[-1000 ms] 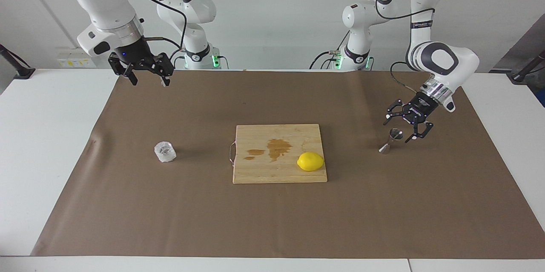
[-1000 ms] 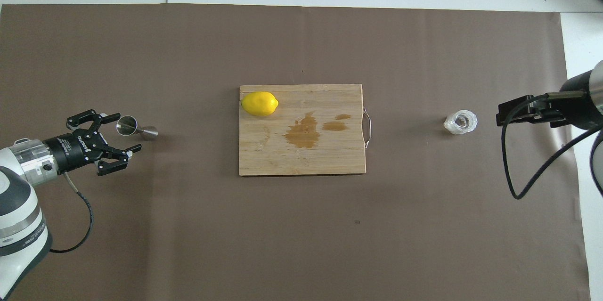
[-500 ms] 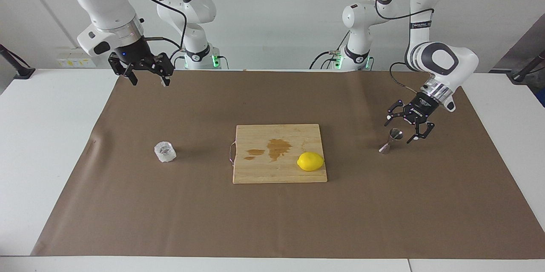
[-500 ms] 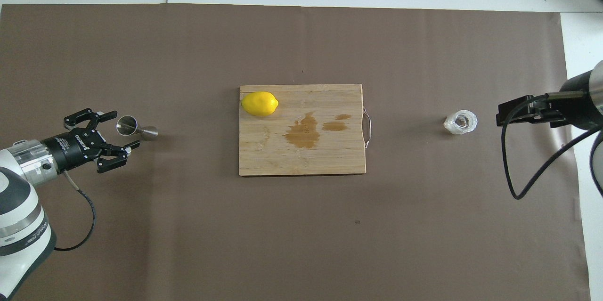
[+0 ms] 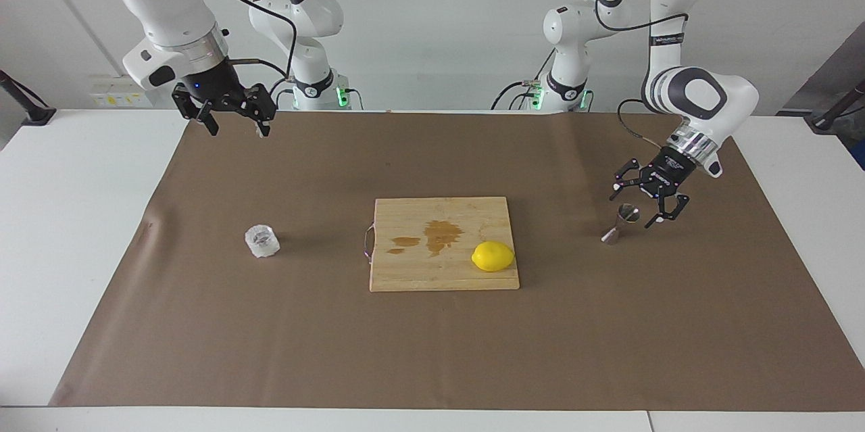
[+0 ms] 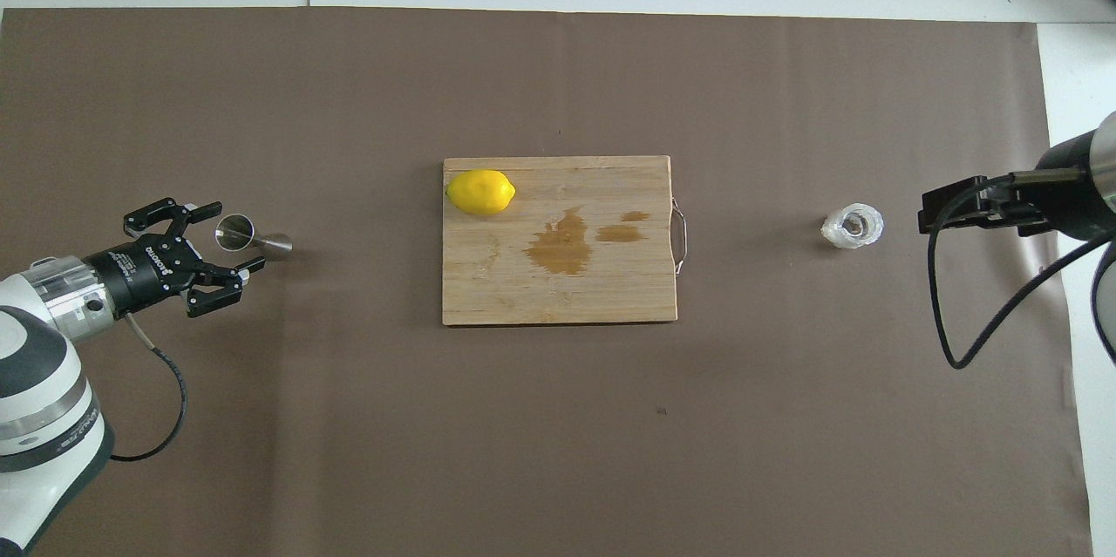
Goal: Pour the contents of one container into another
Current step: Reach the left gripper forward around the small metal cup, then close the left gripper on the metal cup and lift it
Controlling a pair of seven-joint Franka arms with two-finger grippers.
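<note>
The jigger (image 5: 620, 224) stands upright on the brown paper sheet (image 5: 432, 351) toward the left arm's end of the table, and the left gripper (image 5: 638, 205) sits right at its upper cup, fingers spread apart to either side of the rim and not clamped on anything; whether a fingertip already touches the steel is hard to tell from either view. The risk I see starts here: the jigger is narrow-waisted and light, so a finger that meets the rim off-centre, or a closure high on the cone instead of the waist, could tip it or squirt it out sideways. A slanted grip could also leave it tilted for the pour. The gripper's black body carries white lettering, too small to read. Moving outward, the cutting board (image 5: 442, 243) lies mid-table with a lemon (image 5: 492, 256) on it and brown stains (image 5: 432, 237) on the wood. The faceted glass (image 5: 262, 241) rests toward the right arm's end, untouched; its slick faceted wall may slip in a pinch. The right gripper (image 5: 232, 122) waits high over the right arm's end of the sheet, fingers open and empty.
</note>
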